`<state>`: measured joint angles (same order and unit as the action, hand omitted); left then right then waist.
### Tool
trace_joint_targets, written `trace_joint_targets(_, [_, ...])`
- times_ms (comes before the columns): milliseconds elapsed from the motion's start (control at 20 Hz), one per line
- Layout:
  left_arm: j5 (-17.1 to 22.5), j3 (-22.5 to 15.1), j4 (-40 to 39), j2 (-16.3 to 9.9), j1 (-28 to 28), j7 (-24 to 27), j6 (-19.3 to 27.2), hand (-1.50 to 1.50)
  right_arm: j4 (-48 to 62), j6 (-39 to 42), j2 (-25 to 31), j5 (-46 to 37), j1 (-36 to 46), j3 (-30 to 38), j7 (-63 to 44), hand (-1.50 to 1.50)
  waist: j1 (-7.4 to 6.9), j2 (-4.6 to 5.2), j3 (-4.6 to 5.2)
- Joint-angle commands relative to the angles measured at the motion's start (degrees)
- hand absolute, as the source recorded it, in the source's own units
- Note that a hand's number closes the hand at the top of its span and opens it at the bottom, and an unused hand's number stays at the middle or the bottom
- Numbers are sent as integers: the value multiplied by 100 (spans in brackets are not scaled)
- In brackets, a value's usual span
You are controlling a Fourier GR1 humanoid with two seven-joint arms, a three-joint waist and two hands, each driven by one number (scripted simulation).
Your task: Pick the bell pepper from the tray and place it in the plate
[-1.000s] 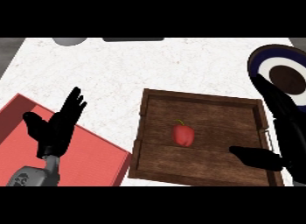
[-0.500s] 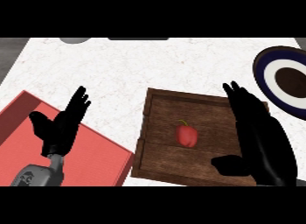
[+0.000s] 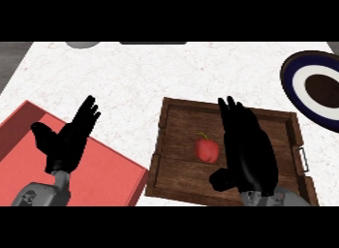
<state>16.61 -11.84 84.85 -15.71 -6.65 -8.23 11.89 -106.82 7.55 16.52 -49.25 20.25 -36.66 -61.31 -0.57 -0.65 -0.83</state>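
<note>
Right robot hand (image 3: 247, 145) now beside bell pepper (image 3: 207, 150) (fingers straight), left robot hand (image 3: 69, 140) open

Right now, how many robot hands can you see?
2. The left hand is open above the red tray; the right hand is open over the wooden tray, beside the bell pepper.

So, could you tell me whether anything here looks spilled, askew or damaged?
Nothing stands out: the red bell pepper lies whole in the dark wooden tray, and the dark blue and white round plate is unbroken.
</note>
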Motion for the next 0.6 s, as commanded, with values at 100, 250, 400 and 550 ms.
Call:
trace_joint_targets(100, [-38,-236,-153,147,638,-281,30,0,335,327,-544,-28,87,38,-482,-150,1,59,85])
trace_joint_targets(250, [-124,-254,-245,228,630,-251,94,0,538,141,-979,-481,-6,-317,-683,-150,21,56,87])
trace_joint_targets(400, [-105,-241,-350,254,569,-269,3,0,877,207,-1169,-752,226,-241,-700,-150,24,66,90])
trace_joint_targets(550, [-75,-225,-318,202,621,-197,-159,0,1115,490,-1136,-847,338,-37,-698,-150,14,70,91])
